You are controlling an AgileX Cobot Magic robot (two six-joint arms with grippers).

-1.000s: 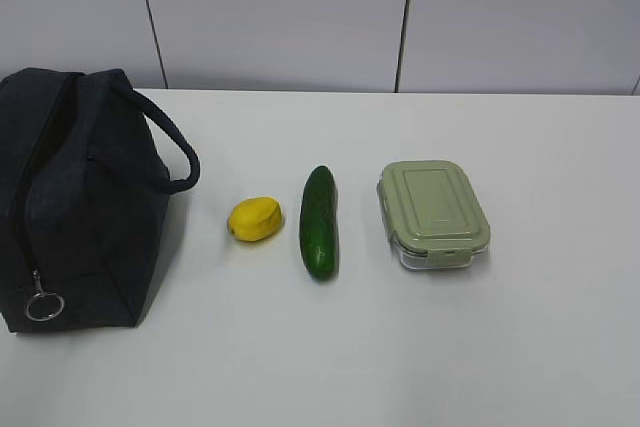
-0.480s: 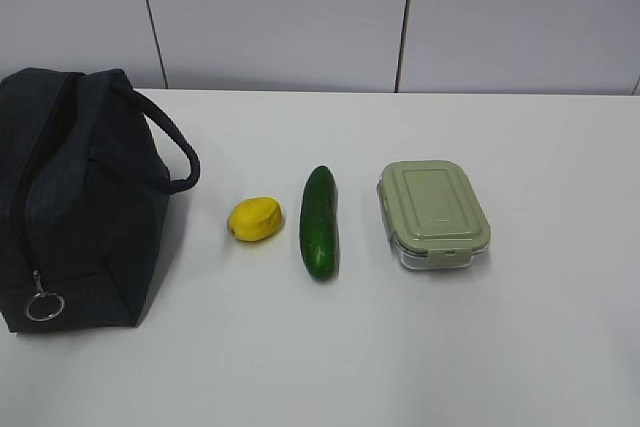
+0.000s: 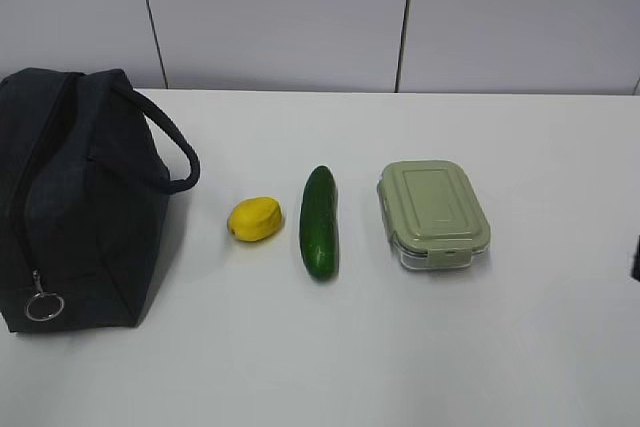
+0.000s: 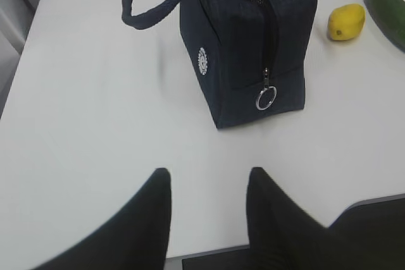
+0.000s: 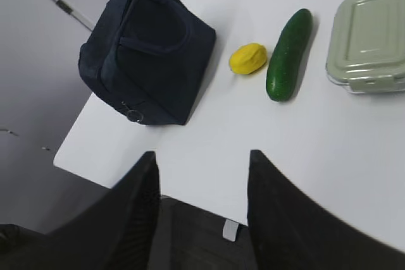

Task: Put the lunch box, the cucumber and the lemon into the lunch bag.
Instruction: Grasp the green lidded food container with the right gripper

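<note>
The navy lunch bag (image 3: 80, 197) stands at the table's left, its ring pull (image 3: 45, 306) hanging at the near end. To its right, in a row, lie the yellow lemon (image 3: 255, 219), the dark green cucumber (image 3: 320, 222) and the green-lidded lunch box (image 3: 433, 212). My left gripper (image 4: 209, 175) hovers open over bare table, short of the lunch bag (image 4: 247, 42). Over the table's near edge my right gripper (image 5: 202, 155) is open and holds nothing. It is well back from the lemon (image 5: 247, 59), cucumber (image 5: 288, 55) and lunch box (image 5: 370, 39).
The white table (image 3: 320, 347) ends at a grey panelled wall (image 3: 280, 17) behind. A dark sliver (image 3: 636, 257) shows at the right edge of the exterior view. The table's left edge (image 4: 19, 61) runs well away from the bag.
A dark sliver has come into the exterior view at its right edge. The bag, lemon, cucumber and lunch box have not moved.
</note>
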